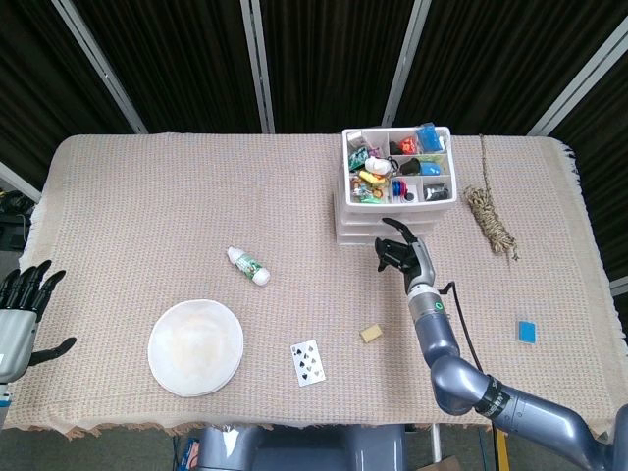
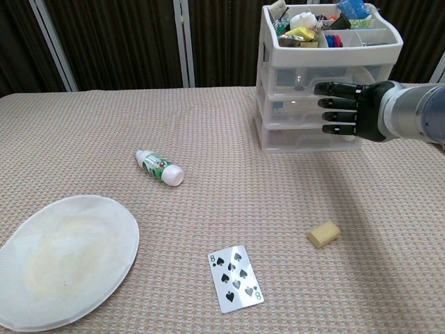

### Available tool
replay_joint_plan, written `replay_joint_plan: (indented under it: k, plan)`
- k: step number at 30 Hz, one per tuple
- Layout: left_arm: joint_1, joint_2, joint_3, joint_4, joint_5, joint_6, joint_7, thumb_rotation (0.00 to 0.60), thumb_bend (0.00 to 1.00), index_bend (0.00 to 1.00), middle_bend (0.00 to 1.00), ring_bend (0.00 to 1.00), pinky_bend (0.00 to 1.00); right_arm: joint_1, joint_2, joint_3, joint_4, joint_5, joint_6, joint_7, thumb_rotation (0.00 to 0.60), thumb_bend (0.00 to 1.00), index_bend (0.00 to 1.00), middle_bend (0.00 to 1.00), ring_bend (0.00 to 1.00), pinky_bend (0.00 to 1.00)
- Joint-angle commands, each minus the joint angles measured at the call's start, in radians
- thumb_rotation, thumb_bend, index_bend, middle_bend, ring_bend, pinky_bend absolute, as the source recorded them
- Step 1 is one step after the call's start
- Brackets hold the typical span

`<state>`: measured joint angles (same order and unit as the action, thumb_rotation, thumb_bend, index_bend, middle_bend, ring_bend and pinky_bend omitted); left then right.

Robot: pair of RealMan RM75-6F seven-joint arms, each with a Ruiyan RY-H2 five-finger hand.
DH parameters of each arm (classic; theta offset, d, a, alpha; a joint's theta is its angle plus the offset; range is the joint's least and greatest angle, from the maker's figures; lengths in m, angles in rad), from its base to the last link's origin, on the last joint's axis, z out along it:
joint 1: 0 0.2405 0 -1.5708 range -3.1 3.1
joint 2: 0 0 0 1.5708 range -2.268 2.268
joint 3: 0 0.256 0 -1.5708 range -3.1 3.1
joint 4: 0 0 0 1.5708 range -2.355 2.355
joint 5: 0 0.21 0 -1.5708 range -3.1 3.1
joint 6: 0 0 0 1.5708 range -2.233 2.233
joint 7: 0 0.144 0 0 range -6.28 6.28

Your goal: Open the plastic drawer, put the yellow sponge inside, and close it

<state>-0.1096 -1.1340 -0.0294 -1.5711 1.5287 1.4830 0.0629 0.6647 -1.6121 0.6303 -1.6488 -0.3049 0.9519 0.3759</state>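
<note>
From the head view, the right hand point(image 1: 400, 253) sits just right of centre, hard up against the front of the plastic drawer unit point(image 1: 385, 228), fingers loosely spread and holding nothing. The yellow sponge point(image 1: 370, 334) lies on the cloth below it, near the playing card point(image 1: 308, 362) at lower centre, well apart from the unit. The white plate point(image 1: 195, 346) is at lower left, the small bottle point(image 1: 248, 266) left of centre, a coil of rope point(image 1: 491, 222) at upper right and a blue block point(image 1: 527, 332) at the right edge. At the far lower-left edge the left hand point(image 1: 22, 309) hangs off the table, fingers apart and empty, cut off by the frame. The step looks to be getting a drawer open, so the fingertips want to hook a drawer front and draw it straight toward the robot, level, so the light unit doesn't slide or tip its loaded top tray point(image 1: 397, 165). Switching to the chest view, the right hand point(image 2: 348, 110) enters from the right edge with fingers point(image 2: 327, 108) stretched sideways across the middle drawer point(image 2: 306, 103) of the plastic drawer unit point(image 2: 299, 136); whether they touch it or hover just in front cannot be told. All drawers look closed. The yellow sponge point(image 2: 324, 234) rests at lower right. No handle can be made out behind the hand, the drawers' contents are blurred through the clear plastic, and the left hand doesn't show here.
</note>
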Motion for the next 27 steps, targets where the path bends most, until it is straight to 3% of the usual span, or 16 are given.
replay_joint_plan:
  k: [1, 22, 27]
  plan:
    - [0.000, 0.001, 0.000, -0.002, -0.002, -0.002, 0.001, 0.600, 0.15, 0.10, 0.00, 0.00, 0.00, 0.004, -0.005, 0.002, 0.011, 0.008, -0.009, -0.004, 0.600, 0.39, 0.25, 0.74, 0.71, 0.68]
    - [-0.008, 0.015, 0.009, -0.023, -0.019, -0.040, 0.005, 0.600, 0.15, 0.10, 0.00, 0.00, 0.00, 0.041, -0.038, 0.029, 0.086, 0.044, -0.038, -0.026, 0.600, 0.39, 0.29, 0.74, 0.71, 0.68]
    - [-0.009, 0.017, 0.009, -0.027, -0.022, -0.045, 0.007, 0.600, 0.15, 0.10, 0.00, 0.00, 0.00, 0.047, -0.043, 0.035, 0.089, 0.053, -0.048, -0.030, 0.600, 0.39, 0.35, 0.74, 0.71, 0.68]
